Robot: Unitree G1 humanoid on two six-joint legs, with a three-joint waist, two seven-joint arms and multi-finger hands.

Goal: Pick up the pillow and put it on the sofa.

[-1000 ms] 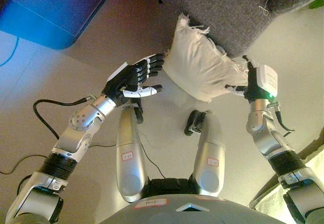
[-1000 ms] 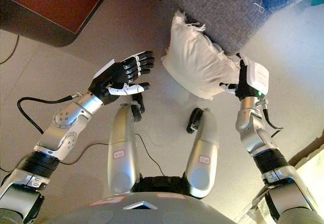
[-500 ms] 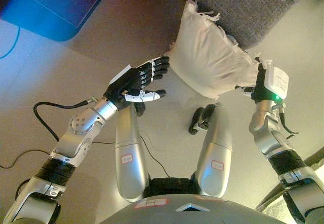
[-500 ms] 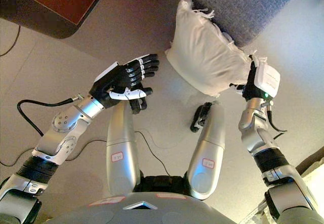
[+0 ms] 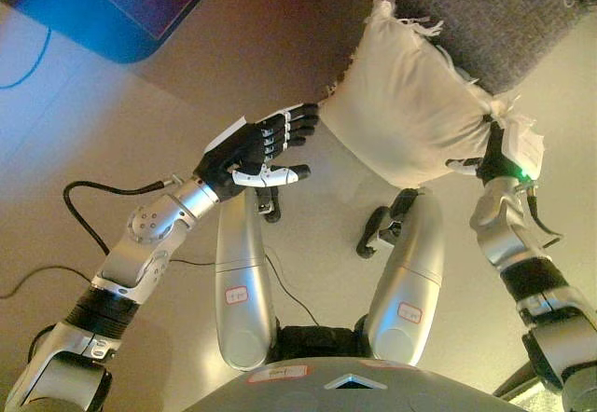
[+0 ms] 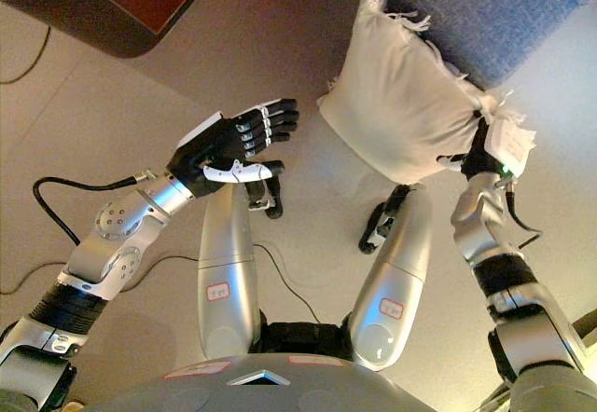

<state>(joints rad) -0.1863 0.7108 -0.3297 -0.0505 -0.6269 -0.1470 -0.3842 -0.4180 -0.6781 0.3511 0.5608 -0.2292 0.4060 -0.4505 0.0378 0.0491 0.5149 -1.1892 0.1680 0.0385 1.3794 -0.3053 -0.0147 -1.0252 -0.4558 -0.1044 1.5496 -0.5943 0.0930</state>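
A cream pillow with frayed corners rests tilted on the floor, its upper edge against the front of the grey sofa. My right hand is at the pillow's lower right corner, open on the cloth and partly covered by it. My left hand is open with straight fingers. Its fingertips are at the pillow's left corner, close to touching. The pillow also shows in the right eye view, with a small gap between it and my left hand.
A dark low table with a rounded corner stands at the upper left. Beige floor lies between it and the sofa.
The camera has shifted. The pillow and my right hand have gone to the right, nearer the sofa. My left hand has followed, staying by the pillow's left corner.
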